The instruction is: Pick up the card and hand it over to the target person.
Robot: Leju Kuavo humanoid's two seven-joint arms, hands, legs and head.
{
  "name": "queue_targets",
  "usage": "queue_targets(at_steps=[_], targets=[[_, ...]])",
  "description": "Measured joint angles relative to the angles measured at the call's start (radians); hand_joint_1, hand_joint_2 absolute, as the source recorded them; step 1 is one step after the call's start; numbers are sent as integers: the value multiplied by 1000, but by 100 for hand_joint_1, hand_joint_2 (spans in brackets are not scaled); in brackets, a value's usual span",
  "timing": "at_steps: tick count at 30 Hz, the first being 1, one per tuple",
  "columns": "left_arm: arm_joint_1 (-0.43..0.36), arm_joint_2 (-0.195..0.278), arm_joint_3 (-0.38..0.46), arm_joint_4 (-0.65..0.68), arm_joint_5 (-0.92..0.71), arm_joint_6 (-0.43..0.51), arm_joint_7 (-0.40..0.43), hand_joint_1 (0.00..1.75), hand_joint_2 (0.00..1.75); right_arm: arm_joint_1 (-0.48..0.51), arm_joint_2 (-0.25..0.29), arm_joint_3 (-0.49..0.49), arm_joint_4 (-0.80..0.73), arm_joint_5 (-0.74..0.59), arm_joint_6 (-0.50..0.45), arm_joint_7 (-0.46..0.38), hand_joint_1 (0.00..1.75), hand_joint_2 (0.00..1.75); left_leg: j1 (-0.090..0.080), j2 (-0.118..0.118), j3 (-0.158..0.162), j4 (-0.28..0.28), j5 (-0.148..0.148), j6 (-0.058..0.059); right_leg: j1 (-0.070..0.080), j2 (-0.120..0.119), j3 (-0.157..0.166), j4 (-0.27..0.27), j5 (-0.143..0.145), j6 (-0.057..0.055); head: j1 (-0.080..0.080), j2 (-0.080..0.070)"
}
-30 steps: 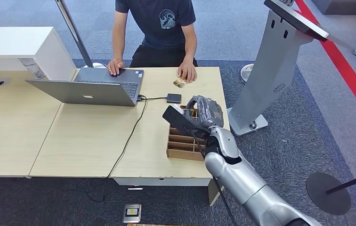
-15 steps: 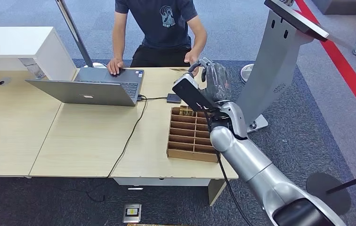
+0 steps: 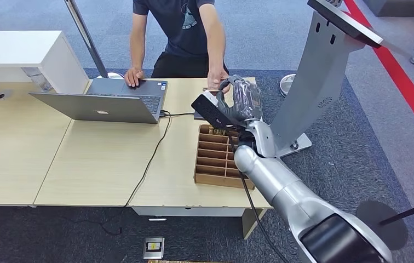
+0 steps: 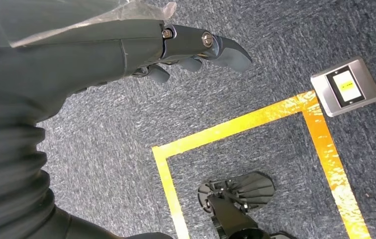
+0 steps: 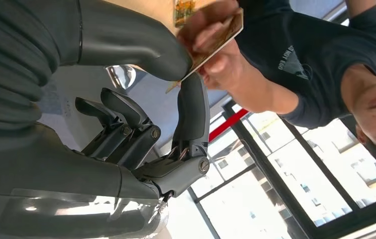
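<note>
The right hand (image 5: 141, 99) pinches the thin tan card (image 5: 211, 42); the person's hand (image 5: 221, 55), just beyond its fingertips, grips the far end.

Card (image 5: 216, 37): partly covered by the person's hand (image 5: 211, 47) and by the thumb of the right hand (image 5: 141, 114); print too blurred to read. In the head view it is too small to make out.
Right hand, head view (image 3: 240, 101): seen from the back; finger contact hidden.
Person (image 3: 180, 33): head and shoulders cut off by the top edge of the head view.
Divided box (image 3: 218, 159): right part hidden behind the right arm.
Left hand (image 4: 126, 47): palm and wrist cut off at the picture edge; other fingers partly hidden behind the nearest finger.
Floor device (image 4: 345, 86): screen too small to read.
</note>
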State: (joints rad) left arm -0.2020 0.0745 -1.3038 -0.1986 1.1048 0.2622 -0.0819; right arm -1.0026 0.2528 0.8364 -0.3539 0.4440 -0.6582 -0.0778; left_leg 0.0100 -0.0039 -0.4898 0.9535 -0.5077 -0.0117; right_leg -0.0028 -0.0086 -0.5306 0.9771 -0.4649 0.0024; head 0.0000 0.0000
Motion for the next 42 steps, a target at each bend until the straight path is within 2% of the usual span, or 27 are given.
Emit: queue_targets(at_steps=[9, 13, 14, 18, 21, 23, 26, 29, 31, 33, 35, 37, 39, 42], targets=[[-2, -7, -23, 2, -17, -6, 8, 0, 175, -14, -7, 70, 67, 115, -27, 138, 175, 175, 0, -1, 1, 0, 0, 0, 0, -1, 1, 0, -1, 0, 0, 0], [-6, -8, -26, 2, -19, -8, 5, 0, 175, -16, -10, 70, 62, 124, -31, 145, 0, 175, 0, -1, 0, 0, 0, 0, 0, -1, 0, 0, 0, 0, 0, 0], [-9, -9, -24, 2, -17, -6, 3, 0, 175, -18, -11, 66, 60, 124, -34, 142, 0, 175, 0, -1, 0, 0, 0, 0, 0, -1, 0, 0, 0, 0, 0, 0], [-15, -8, -16, 3, -7, -3, 1, 0, 0, -18, -19, -4, 19, 121, -40, 92, 0, 175, 0, -2, -2, 1, 0, 0, 0, -2, -1, 0, 0, 0, 0, 0], [-14, -6, -13, 3, -2, -3, -3, 0, 0, -16, -20, -101, -19, 58, -39, -9, 0, 175, 0, -2, -2, 1, 0, 0, 0, -2, -2, 1, 0, 0, 0, 0], [-11, -3, -9, 3, 4, -3, -8, 0, 0, -17, -26, -165, -57, -20, -30, -104, 0, 175, 0, -1, -2, 2, 0, 0, 0, -2, -2, 1, 0, 0, 0, 0], [-7, 2, -4, 3, 9, -4, -13, 0, 0, -18, -47, -204, -113, -95, -5, -175, 0, 175, 0, -2, -2, 2, 0, 0, 0, -2, -2, 1, -1, 0, 0, 0], [-1, 5, 5, 3, 20, -3, -19, 0, 0, 21, -79, -256, -226, -236, 118, -230, 0, 175, 0, -2, -2, 2, 0, 0, 0, -2, -2, 1, 0, 1, 0, 0], [9, 10, 16, 3, 32, -2, -28, 0, 0, 90, -148, -298, -406, -437, 288, -255, 0, 175, 0, -2, -2, 2, 0, 0, 1, -2, -2, 0, 0, 1, 0, 0], [19, 16, 26, 3, 42, -3, -38, 0, 0, 180, -253, -306, -625, -615, 423, -234, 0, 175, 1, -5, -3, 1, 1, 1, 1, -5, -1, -1, 0, 1, 0, 0], [31, 23, 37, 2, 52, -3, -47, 0, 0, 273, -358, -295, -817, -702, 462, -201, 0, 175, 1, -8, -1, 1, 1, 1, 1, -8, 2, -3, 0, 1, 0, 0], [42, 29, 48, 2, 62, -2, -56, 0, 0, 363, -432, -292, -960, -739, 467, -184, 0, 175, 2, -10, -1, 1, 1, 1, 2, -10, 4, -4, -1, 1, 0, 0], [48, 32, 54, 2, 68, -1, -62, 0, 0, 427, -468, -294, -1036, -755, 471, -181, 0, 175, 2, -10, 0, 1, 0, 1, 2, -10, 4, -5, -1, 1, 0, 0], [55, 35, 61, 2, 74, 2, -66, 0, 0, 478, -488, -287, -1087, -761, 476, -190, 0, 175, 1, -8, -1, 1, -1, 1, 1, -8, 3, -4, -1, 1, 0, 0]])
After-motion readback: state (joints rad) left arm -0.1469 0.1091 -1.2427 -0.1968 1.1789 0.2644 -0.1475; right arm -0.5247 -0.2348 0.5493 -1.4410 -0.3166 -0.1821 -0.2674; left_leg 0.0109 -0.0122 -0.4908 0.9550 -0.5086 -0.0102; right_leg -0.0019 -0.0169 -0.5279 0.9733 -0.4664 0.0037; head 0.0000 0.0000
